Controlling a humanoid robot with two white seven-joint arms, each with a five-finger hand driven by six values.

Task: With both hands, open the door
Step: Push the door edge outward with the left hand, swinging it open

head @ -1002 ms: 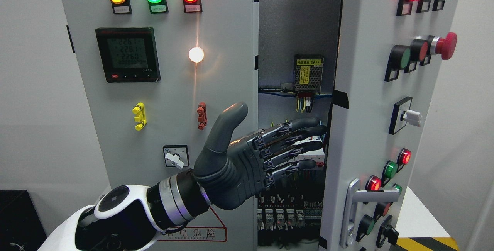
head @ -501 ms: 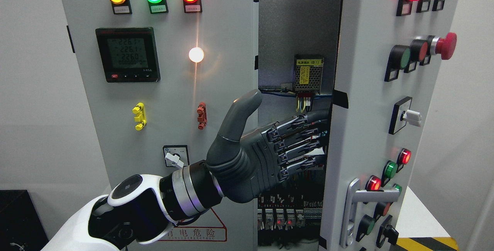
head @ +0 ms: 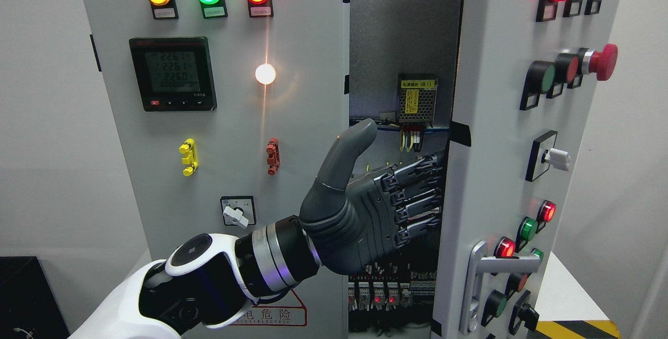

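Note:
The grey cabinet's right door (head: pixel 496 135) stands ajar, swung toward me, with a silver handle (head: pixel 482 281) low on its face. My left hand (head: pixel 396 193) comes in from the lower left and reaches into the gap between the two doors. Its fingers (head: pixel 415 190) are stretched out straight and its thumb points up. The fingertips are hidden behind the right door's inner edge (head: pixel 453 182). Whether they touch the door's back I cannot tell. The right arm does not show.
The left door (head: pixel 235 120) is shut flat, with lamps, a meter (head: pixel 173 73) and a rotary switch (head: pixel 237 213). Inside the opening are a yellow-labelled power supply (head: pixel 416 100), wiring and terminal rows (head: pixel 386 292). A yellow-black striped edge (head: pixel 574 328) lies at lower right.
My left arm has pushed rightward and slightly up. The fingertips, visible in the gap one second ago, have slid behind the right door's edge. The door itself has not moved.

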